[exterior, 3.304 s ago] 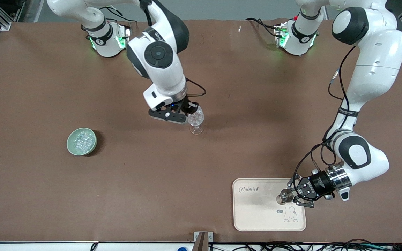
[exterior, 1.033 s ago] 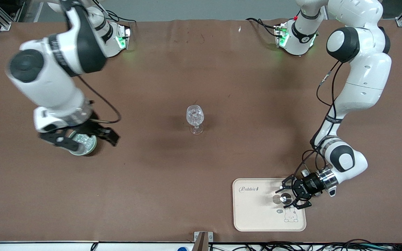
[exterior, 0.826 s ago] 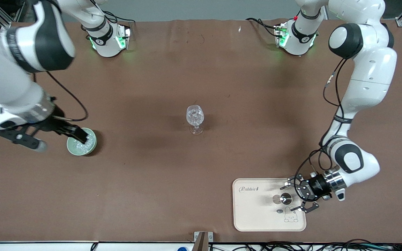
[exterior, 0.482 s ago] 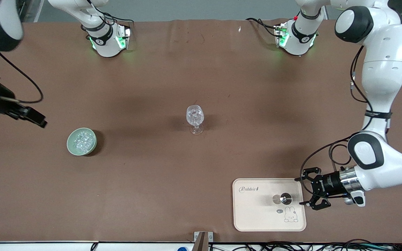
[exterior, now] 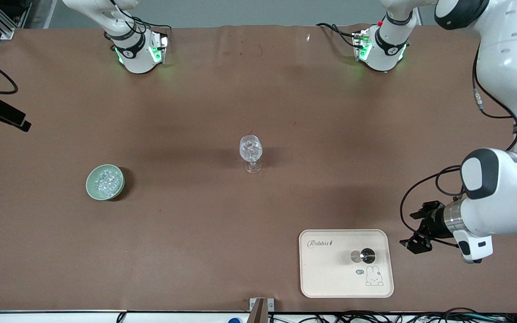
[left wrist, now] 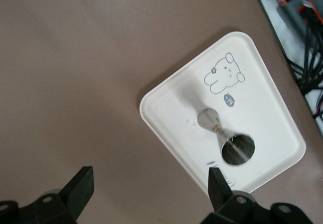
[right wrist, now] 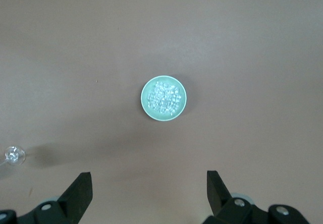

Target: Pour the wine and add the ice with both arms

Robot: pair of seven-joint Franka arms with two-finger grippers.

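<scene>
A clear wine glass (exterior: pixel 251 154) stands at the table's middle with glittering ice cubes in its bowl. A pale green bowl (exterior: pixel 89 186) of ice (exterior: pixel 105 180) sits toward the right arm's end; it also shows in the right wrist view (right wrist: pixel 145 107). My right gripper (right wrist: pixel 149 181) is open and empty, high above the table beside the bowl; one of its fingers (exterior: pixel 12 122) shows at the front view's edge. My left gripper (exterior: pixel 421 229) is open and empty beside the white tray (exterior: pixel 326 273), clear of the small metal vessel (exterior: pixel 363 255) standing on it.
The tray (left wrist: pixel 262 88) has a rabbit drawing and lies near the table's front edge, toward the left arm's end. Cables run along that edge. The wine glass (right wrist: pixel 14 155) shows small in the right wrist view.
My right gripper has swung from the wine glass up and out toward the table's end. My left gripper has opened off the metal vessel and drawn back off the tray.
</scene>
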